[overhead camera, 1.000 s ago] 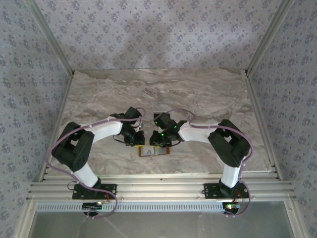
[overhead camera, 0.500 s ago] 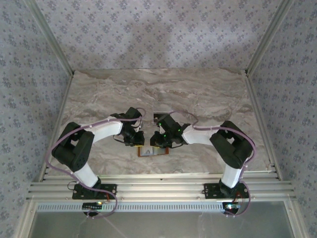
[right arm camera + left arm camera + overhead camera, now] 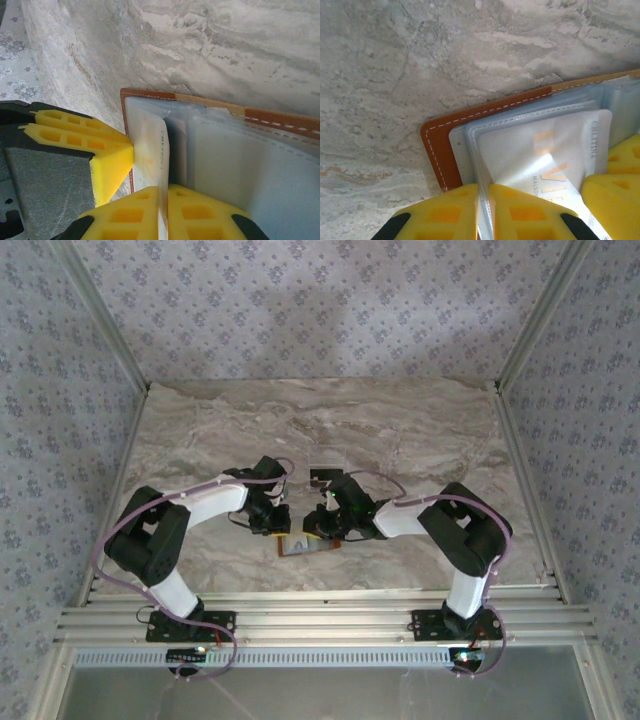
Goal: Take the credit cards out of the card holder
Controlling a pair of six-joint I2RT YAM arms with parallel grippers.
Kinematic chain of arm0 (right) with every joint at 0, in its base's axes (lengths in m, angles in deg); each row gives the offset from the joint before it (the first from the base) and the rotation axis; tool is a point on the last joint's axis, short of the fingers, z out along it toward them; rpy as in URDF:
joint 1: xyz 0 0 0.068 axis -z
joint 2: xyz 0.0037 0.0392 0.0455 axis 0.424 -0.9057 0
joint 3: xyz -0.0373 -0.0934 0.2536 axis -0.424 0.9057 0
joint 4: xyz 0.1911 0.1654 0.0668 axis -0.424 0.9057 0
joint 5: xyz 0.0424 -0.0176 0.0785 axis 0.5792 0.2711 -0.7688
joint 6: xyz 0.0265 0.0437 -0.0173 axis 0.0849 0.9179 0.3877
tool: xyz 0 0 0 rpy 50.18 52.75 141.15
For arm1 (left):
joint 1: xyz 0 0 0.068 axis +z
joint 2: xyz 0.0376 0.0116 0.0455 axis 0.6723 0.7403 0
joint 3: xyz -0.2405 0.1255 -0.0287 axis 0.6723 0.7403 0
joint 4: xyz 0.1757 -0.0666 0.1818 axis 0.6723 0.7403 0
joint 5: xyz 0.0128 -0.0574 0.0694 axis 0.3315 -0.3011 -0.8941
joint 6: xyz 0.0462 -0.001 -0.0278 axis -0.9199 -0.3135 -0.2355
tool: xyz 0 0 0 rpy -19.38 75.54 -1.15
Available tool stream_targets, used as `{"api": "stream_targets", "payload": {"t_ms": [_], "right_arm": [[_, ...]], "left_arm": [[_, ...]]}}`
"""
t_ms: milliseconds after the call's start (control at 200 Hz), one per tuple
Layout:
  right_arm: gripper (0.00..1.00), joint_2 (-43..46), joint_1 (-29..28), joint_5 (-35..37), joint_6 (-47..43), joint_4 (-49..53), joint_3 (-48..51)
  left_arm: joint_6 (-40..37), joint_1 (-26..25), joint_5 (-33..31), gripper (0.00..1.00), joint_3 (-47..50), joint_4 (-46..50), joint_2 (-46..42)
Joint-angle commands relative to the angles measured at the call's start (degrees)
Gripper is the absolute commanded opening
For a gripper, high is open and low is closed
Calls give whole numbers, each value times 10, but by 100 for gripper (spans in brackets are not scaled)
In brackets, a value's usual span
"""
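Card [image 3: 152, 145] between right jaws

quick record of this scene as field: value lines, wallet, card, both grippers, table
card holder: open, lying flat on the table, lining up
card: whitish with orange lettering, lying over the lining, not yet clear of the card holder
left gripper: part open around a thin clear pocket edge of the card holder
right gripper: shut on the card's edge
grippers: close together, facing each other over the card holder
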Motion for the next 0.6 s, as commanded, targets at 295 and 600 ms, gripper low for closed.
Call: {"api": "stream_targets", "payload": {"t_ms": [295,600], "right_arm": [[15,34,8,-34,28,-100,32],[9,36,16,-38,42,-129,51]], "left_arm": [[3,-15,-19,15,7,33,37],[3,-15,-21,15,4,34,42]]}}
